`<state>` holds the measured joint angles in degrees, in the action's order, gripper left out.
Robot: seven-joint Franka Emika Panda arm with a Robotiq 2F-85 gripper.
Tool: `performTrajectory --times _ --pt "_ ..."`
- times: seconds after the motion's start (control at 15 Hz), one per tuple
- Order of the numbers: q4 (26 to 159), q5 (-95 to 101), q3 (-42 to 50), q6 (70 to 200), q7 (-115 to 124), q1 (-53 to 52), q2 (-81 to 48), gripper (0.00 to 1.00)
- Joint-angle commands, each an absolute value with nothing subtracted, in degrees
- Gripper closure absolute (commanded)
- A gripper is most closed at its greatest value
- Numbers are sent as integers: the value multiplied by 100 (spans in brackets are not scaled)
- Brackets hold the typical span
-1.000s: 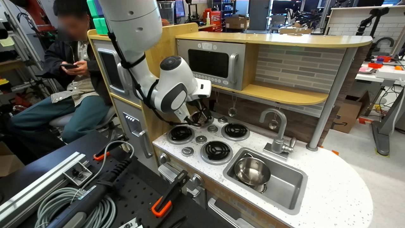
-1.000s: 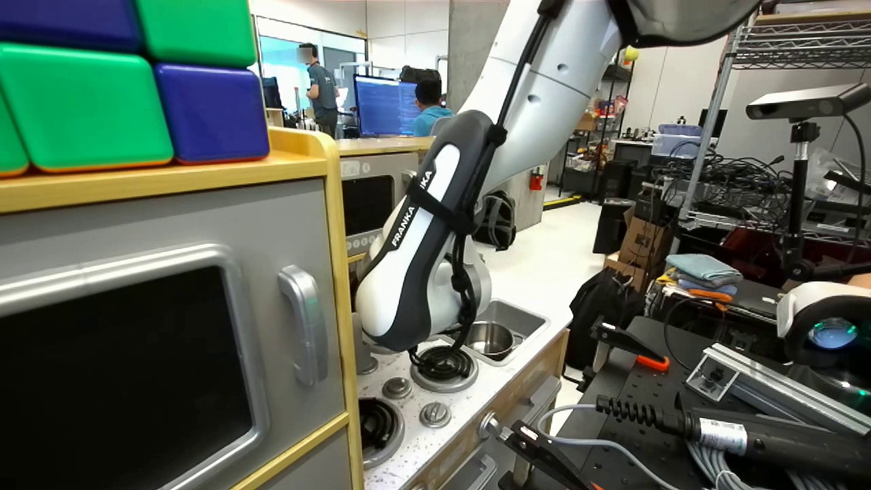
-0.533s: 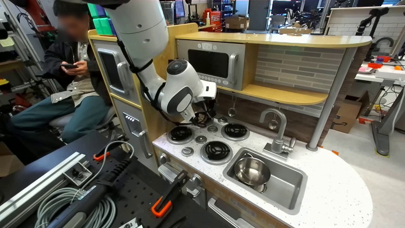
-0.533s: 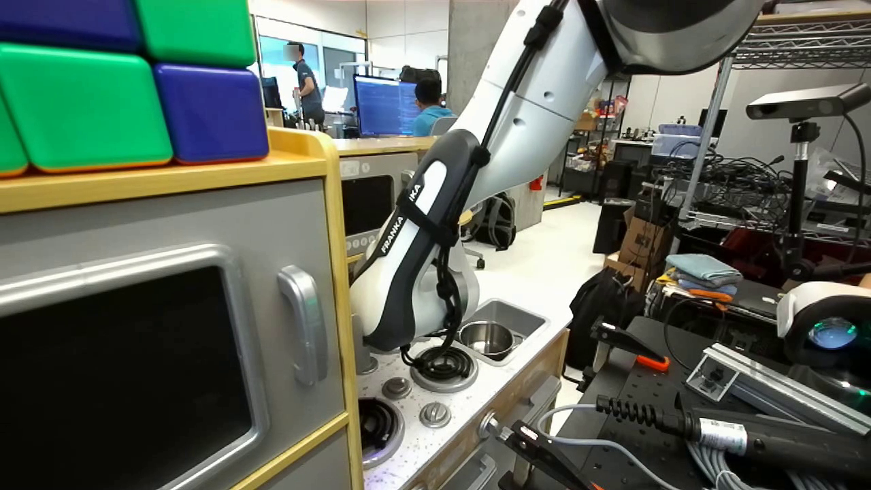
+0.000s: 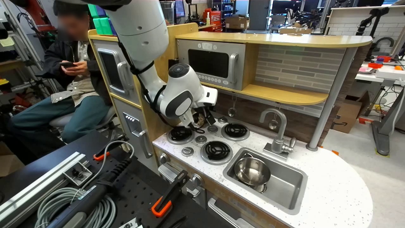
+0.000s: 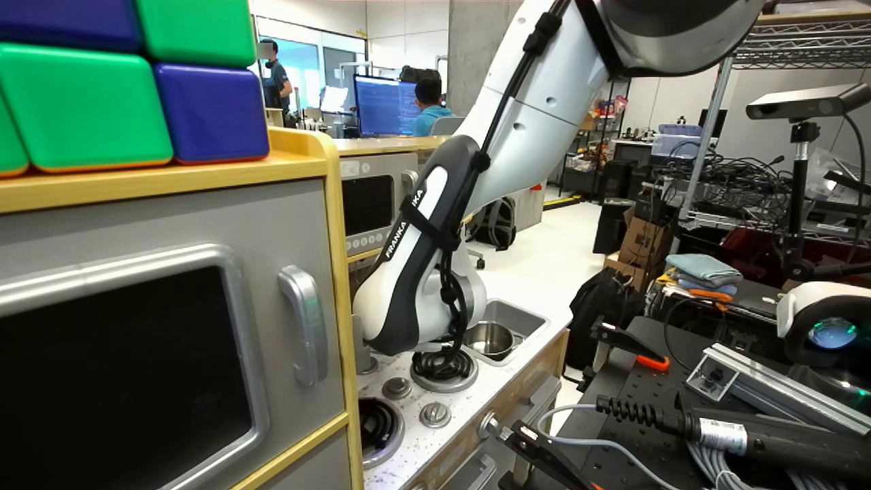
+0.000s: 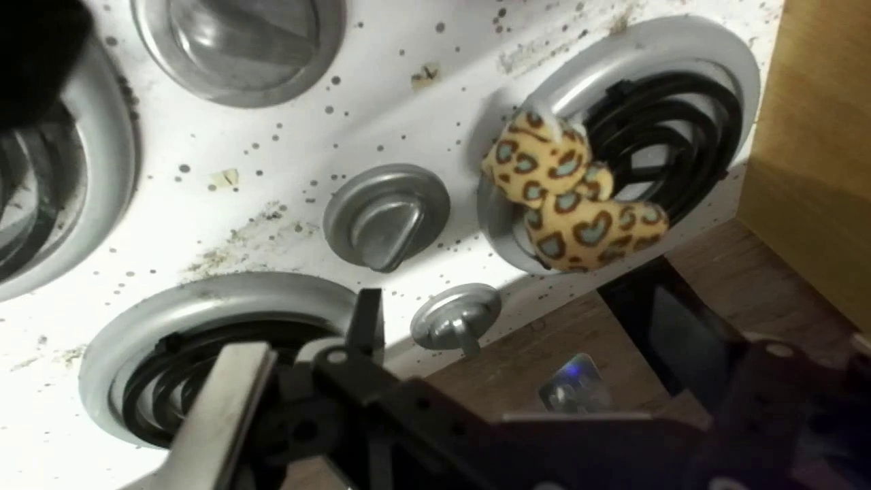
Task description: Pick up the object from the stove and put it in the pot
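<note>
The gripper (image 7: 503, 296) dipped a bit just now. It is spread wide, holding nothing. The toy (image 7: 566, 199) lies on the stove (image 7: 286, 190), at two o'clock in the wrist view. So grabbing likely comes next, then the pot (image 5: 252, 171).

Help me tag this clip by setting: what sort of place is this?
Most likely a robotics lab, not a home: a robot arm hangs over a play kitchen, with a black perforated table and a heap of tangled cables nearby.
</note>
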<state>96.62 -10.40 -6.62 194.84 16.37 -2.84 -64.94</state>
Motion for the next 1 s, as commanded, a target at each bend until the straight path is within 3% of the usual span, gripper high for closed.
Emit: performTrajectory --times 0.0,0.6,0.67,0.73,0.93 --pt "9680 -1188 -797 19231 1574 -192 -6559 0" --pt "9487 -899 -1399 19337 1280 272 -6914 0" --pt "9465 -885 -1437 19322 1244 301 -6940 25" --pt "9461 -870 -1463 19317 1205 325 -6948 26" --pt "9543 -780 -1579 19309 1120 449 -6905 51"
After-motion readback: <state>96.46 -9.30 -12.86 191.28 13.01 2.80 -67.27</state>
